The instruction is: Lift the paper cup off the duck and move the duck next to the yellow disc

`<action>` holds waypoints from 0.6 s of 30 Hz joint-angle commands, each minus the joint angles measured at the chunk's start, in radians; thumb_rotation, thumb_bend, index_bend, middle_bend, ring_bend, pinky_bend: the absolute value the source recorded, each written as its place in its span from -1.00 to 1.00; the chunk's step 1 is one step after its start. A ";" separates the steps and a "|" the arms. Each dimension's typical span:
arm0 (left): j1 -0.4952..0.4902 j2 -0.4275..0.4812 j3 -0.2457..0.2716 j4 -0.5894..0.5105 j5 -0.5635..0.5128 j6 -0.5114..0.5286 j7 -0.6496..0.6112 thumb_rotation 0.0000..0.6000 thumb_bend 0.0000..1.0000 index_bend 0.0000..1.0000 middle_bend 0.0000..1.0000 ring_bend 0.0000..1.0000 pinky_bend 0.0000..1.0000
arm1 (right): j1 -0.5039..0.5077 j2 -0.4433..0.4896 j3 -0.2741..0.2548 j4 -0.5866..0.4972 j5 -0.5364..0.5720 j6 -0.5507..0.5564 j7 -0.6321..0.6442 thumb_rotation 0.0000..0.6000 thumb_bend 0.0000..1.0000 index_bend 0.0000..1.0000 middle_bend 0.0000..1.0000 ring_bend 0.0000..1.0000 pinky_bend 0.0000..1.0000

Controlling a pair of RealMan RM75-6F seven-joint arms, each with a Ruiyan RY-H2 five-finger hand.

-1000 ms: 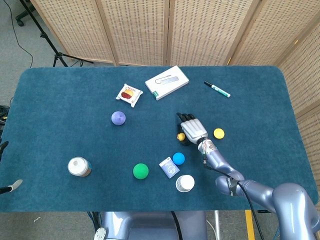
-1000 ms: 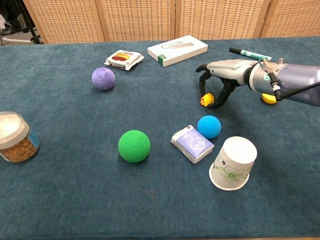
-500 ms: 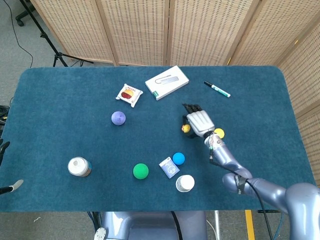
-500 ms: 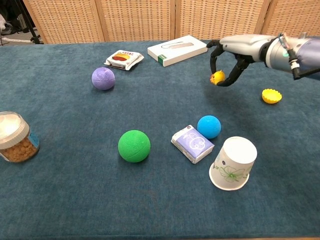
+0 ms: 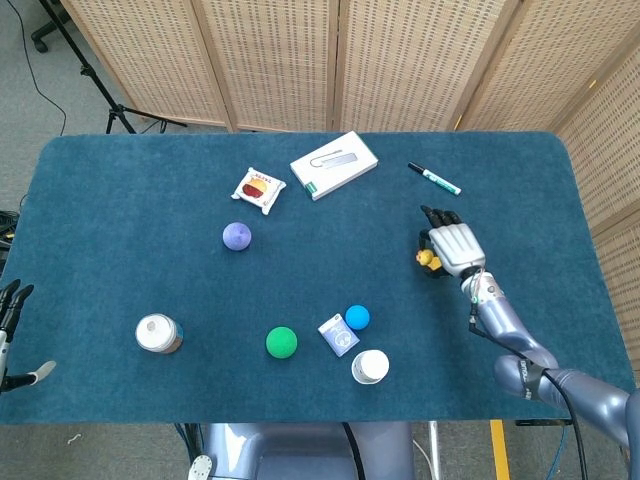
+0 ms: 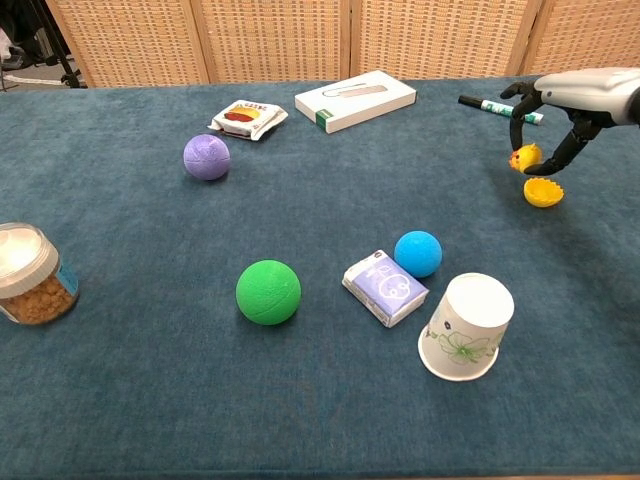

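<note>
Duck (image 6: 525, 157) aloft in our right hand (image 6: 560, 118), just above the yellow disc (image 6: 543, 191).
Our fingers clamp its sides, so a loose pinch could drop it onto the disc or send it rolling off the table (image 6: 150, 400); the paper cup (image 6: 467, 327) sits clear, and our left hand (image 5: 10, 305) shows too little to judge.

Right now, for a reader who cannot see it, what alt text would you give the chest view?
The robot's right hand holds a small yellow duck in the air just above the yellow disc at the right of a blue table. The paper cup rests upside down near the front, beside a blue ball and a small purple packet.
</note>
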 commanded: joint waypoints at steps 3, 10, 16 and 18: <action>-0.003 -0.006 0.002 -0.004 -0.002 -0.005 0.017 1.00 -1.00 -1.00 -1.00 -1.00 -1.00 | -0.012 0.004 -0.002 0.010 -0.007 -0.003 0.020 1.00 -0.33 0.15 -1.00 -1.00 -0.87; -0.003 -0.005 0.004 -0.001 -0.001 -0.005 0.011 1.00 -1.00 -1.00 -1.00 -1.00 -1.00 | -0.022 -0.018 -0.011 0.059 -0.019 -0.018 0.039 1.00 -0.33 0.15 -1.00 -1.00 -0.87; -0.004 -0.003 0.004 0.000 -0.004 -0.008 0.006 1.00 -1.00 -1.00 -1.00 -1.00 -1.00 | -0.032 -0.029 -0.021 0.085 -0.040 -0.026 0.056 1.00 -0.33 0.15 -1.00 -1.00 -0.87; -0.004 -0.003 0.003 0.000 -0.005 -0.007 0.006 1.00 -1.00 -1.00 -1.00 -1.00 -1.00 | -0.034 -0.032 -0.024 0.091 -0.051 -0.023 0.061 1.00 -0.33 0.15 -1.00 -1.00 -0.87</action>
